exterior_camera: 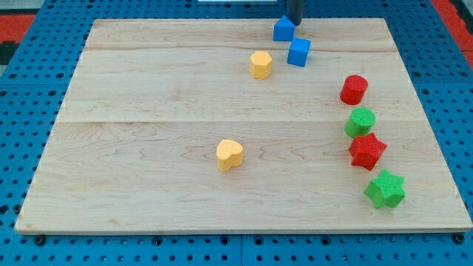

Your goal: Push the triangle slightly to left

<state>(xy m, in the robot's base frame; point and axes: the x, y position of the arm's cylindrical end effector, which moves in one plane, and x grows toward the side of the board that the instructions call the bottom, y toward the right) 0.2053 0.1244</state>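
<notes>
The blue triangle block [283, 29] lies near the view's top, right of centre, on the wooden board [148, 111]. My tip [295, 24] is at the triangle's upper right side, touching it or very close to it. The dark rod comes down from the view's top edge. A blue cube [298, 52] lies just below and right of the triangle, a little below my tip.
A yellow hexagon block [260, 64] lies below and left of the triangle. A yellow heart [230, 155] is near the board's middle. Down the view's right side are a red cylinder [354, 89], a green round block [361, 121], a red star [366, 151] and a green star [385, 189].
</notes>
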